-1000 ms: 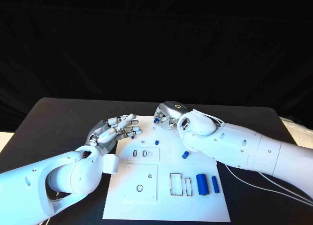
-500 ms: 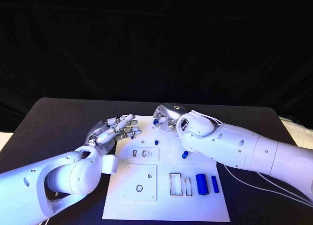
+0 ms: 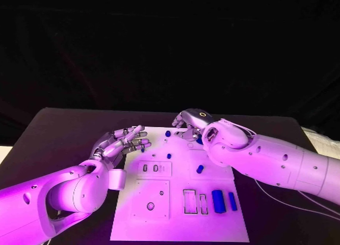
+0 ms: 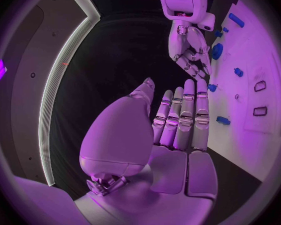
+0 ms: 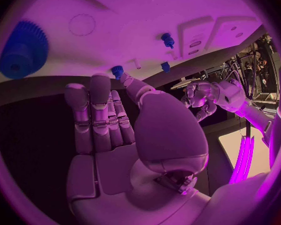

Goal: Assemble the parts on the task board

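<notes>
Both hands sit at the far end of the task board (image 3: 181, 214), likely staged to work the small parts there. Right hand (image 3: 190, 125) hovers at about 12 o'clock of the board, fingers extended side by side in its wrist view, nothing visibly between them; whether a fingertip touches the small blue peg (image 5: 117, 71) just beyond them cannot be told. Left hand (image 3: 126, 143) is at about 10 o'clock, over the board's left edge, fingers straight and slightly spread, holding nothing, probably waiting to steady or receive.

Loose blue parts: a peg (image 3: 167, 133) near the right hand, another (image 3: 170, 154) toward centre, a tilted piece (image 3: 201, 168) at about 2 o'clock, and a blue gear (image 5: 22, 50) in the right wrist view. At 5 o'clock, two rectangular recesses (image 3: 189, 200) appear empty; two blue cylinders (image 3: 218, 200) lie just beside them. The oval hole (image 3: 151, 206) at 7 o'clock looks unfilled. Assembly seems barely started.
</notes>
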You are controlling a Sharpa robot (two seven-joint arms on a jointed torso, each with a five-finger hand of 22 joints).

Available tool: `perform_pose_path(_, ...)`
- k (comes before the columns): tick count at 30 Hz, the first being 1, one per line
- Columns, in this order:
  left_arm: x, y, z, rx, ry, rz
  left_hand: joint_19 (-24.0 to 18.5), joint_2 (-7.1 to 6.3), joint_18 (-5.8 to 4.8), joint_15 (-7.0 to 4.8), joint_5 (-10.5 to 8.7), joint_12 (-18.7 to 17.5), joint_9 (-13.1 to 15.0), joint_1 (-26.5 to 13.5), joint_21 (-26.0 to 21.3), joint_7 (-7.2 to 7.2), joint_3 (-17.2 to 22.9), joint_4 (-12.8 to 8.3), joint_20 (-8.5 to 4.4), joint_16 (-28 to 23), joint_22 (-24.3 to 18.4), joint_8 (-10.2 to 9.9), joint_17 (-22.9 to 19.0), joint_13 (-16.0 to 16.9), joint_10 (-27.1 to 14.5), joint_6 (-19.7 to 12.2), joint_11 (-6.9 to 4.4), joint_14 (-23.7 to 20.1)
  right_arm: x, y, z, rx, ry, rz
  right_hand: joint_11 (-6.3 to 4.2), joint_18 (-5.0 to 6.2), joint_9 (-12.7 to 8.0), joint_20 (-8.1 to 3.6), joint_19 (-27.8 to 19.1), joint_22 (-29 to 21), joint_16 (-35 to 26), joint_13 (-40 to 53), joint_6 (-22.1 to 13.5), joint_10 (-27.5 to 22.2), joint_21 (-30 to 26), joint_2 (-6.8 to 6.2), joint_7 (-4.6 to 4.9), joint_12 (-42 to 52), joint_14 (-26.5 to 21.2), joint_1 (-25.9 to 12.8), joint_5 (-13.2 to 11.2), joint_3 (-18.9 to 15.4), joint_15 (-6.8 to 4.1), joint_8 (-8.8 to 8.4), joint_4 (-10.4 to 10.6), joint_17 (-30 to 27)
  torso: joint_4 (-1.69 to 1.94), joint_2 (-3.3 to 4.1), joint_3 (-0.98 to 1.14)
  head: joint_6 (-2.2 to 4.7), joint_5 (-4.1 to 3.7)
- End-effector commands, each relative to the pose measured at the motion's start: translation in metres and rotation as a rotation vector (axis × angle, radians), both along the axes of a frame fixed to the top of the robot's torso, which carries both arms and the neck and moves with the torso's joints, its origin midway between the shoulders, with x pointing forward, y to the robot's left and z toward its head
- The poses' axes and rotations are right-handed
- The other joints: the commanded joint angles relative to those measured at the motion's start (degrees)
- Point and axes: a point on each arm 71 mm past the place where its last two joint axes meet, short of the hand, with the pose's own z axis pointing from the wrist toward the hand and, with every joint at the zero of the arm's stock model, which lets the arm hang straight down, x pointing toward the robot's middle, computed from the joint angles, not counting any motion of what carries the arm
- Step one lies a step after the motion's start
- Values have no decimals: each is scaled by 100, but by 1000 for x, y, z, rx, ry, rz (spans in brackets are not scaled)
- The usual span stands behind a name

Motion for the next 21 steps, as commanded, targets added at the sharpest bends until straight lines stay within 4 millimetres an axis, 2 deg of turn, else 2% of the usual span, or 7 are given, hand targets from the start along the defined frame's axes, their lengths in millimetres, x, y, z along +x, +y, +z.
perform_pose_path(1, 0, 0, 1, -13, -7, -15, 43, 38, 63, 0, 11, -16, -5, 5, -39, -2, -5, -44, 14, -24, -7, -29, 5, -5, -44, -38, -1, -24, -5, -14, 6, 53, 39, -31, -66, -130, 2, -25, 199, 358, 358, 36, 70, 315, 233, -37, -15, 116, 108, -29, 39, 6, -35, 15, 83, 388, -48, -6, 18, 15, -23)
perform_pose_path(5, 1, 1, 1, -12, -6, -13, 43, 38, 63, 0, 11, -16, -5, 5, -39, -2, -5, -44, 14, -24, -7, -29, 5, -5, -44, -38, -1, -24, -9, -44, 11, 77, 118, -91, -256, -290, -21, -133, 683, 1268, 1179, 301, 10, 1360, 806, -307, -92, 610, 310, -202, 334, -213, -175, -30, 217, 1294, -93, -28, 28, 30, -42)
perform_pose_path(9, 1, 1, 1, -12, -6, -13, 43, 39, 63, 1, 11, -16, -5, 7, -42, -4, -6, -49, 15, -26, -8, -30, 6, -5, -45, -39, -1, -25, -10, -70, 10, 68, 187, -151, -405, -494, -18, -299, 1199, 2364, 2377, 1093, -129, 1920, 1479, -482, -211, 1415, 428, -281, 751, -873, -300, -10, 442, 2697, -145, -50, 40, 26, -26)
perform_pose_path(10, 1, 2, 1, -12, -6, -13, 43, 39, 63, 1, 11, -16, -5, 7, -42, -4, -6, -49, 15, -26, -8, -30, 6, -5, -45, -39, -1, -25, -9, -76, 9, 63, 201, -164, -396, -529, -21, -294, 1280, 2547, 2584, 1350, -171, 1972, 1578, -491, -214, 1668, 449, -291, 768, -1004, -301, -17, 488, 2966, -151, -50, 43, 28, -24)
perform_pose_path(12, 1, 2, 1, -11, -6, -12, 43, 39, 63, 1, 11, -16, -5, 7, -42, -4, -6, -49, 15, -26, -8, -30, 6, -5, -45, -39, -1, -25, -9, -84, 7, 52, 224, -188, -406, -583, -11, -257, 1374, 2891, 3012, 3512, -307, 1716, 1793, -307, -200, 3575, 403, 31, 822, -1697, -221, 7, 760, 3462, -174, -49, 55, 31, -11)
perform_pose_path(14, 2, 2, 0, -11, -5, -12, 43, 39, 63, 1, 11, -16, -5, 7, -42, -4, -6, -49, 15, -26, -8, -30, 6, -5, -45, -39, -1, -25, -9, -89, 4, 43, 239, -202, -376, -602, -1, -215, 1402, 3001, 3135, 4296, -313, 1535, 1857, -224, -153, 4205, 403, 153, 847, -1880, -206, 33, 967, 3615, -187, -51, 61, 28, -5)
perform_pose_path(21, 2, 1, 0, -13, -5, -16, 43, 41, 62, 1, 11, -16, -4, 11, -45, -6, -6, -56, 15, -28, -10, -30, 8, -5, -46, -39, -2, -28, -7, -90, -5, 17, 266, -219, -305, -630, 1, -177, 1464, 3183, 3303, 5320, -331, 1509, 1953, -220, -132, 5011, 415, 371, 841, -2096, -198, 57, 1323, 3838, -172, -54, 62, 35, -27)
